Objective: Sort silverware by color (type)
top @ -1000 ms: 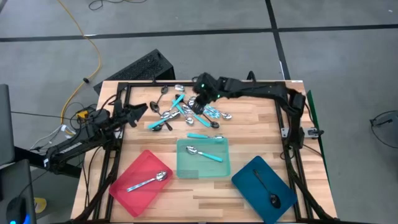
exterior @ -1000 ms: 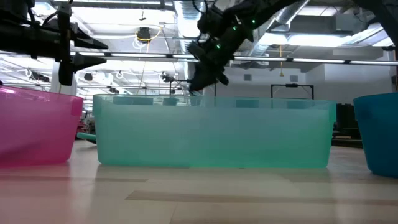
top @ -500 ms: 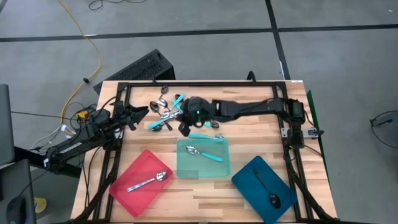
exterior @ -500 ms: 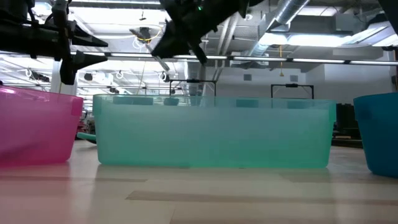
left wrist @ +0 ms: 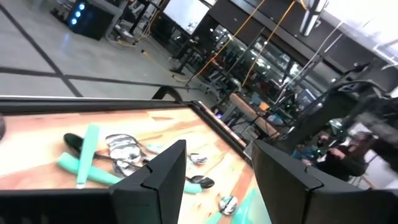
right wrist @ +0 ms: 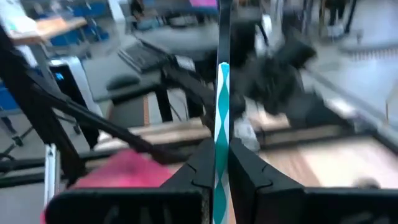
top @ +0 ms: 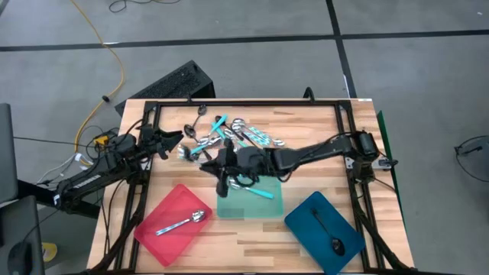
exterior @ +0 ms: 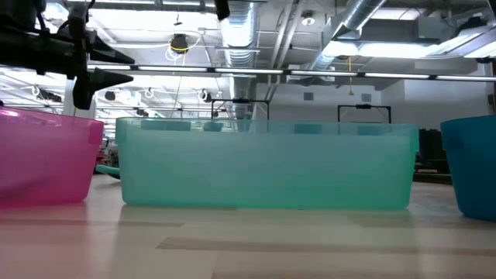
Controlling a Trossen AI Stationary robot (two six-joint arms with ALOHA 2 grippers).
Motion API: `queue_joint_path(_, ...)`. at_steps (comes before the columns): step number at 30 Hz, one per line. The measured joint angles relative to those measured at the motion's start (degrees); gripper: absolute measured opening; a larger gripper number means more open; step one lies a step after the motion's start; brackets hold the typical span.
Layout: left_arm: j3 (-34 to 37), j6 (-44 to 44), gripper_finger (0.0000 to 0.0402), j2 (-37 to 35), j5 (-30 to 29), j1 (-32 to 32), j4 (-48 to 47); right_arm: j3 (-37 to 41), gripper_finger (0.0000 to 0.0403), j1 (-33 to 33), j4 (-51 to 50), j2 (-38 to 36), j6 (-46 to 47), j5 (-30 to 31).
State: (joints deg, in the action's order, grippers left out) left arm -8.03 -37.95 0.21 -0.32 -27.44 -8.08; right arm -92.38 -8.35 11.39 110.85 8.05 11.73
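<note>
Your right fingers [top: 222,181] pinch a spoon [right wrist: 221,124] above the middle tray's [top: 276,206] left edge. Behind them lies the spoon pile [top: 229,136]; left-front, a tray [top: 157,241] holding one spoon [top: 182,224]; right-front, another tray [top: 304,215] with one [top: 328,233]. Your left fingers [top: 174,139] hover left of the pile.

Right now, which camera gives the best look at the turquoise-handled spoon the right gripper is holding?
The right wrist view: the turquoise-handled spoon stands pinched between the right gripper fingers, its patterned handle plainly seen. The high view shows that gripper by the teal tray, only the spoon's head sticking out. The low and left wrist views do not show it.
</note>
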Motion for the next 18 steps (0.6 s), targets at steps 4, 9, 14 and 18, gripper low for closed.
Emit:
queue_joint_path(4,0.0,0.0,0.0167,0.0,-0.5,0.0,-2.4,-0.1,0.0048,-1.6,5.8,0.8,-4.8,-1.9)
queue_joint_path(9,0.0,-0.3,0.0167,0.0,-0.5,0.0,-2.8,0.0,0.0048,-2.2,12.1,5.4,-5.1,-8.9)
queue_joint_path(14,0.0,0.3,0.0167,0.0,-0.5,0.0,-2.8,-0.4,0.0048,-2.7,17.8,11.4,-1.7,-10.4)
queue_joint_path(18,0.0,0.3,0.0167,0.0,-0.5,0.0,-3.2,-3.7,0.0048,-2.9,18.1,15.9,-1.5,-13.5)
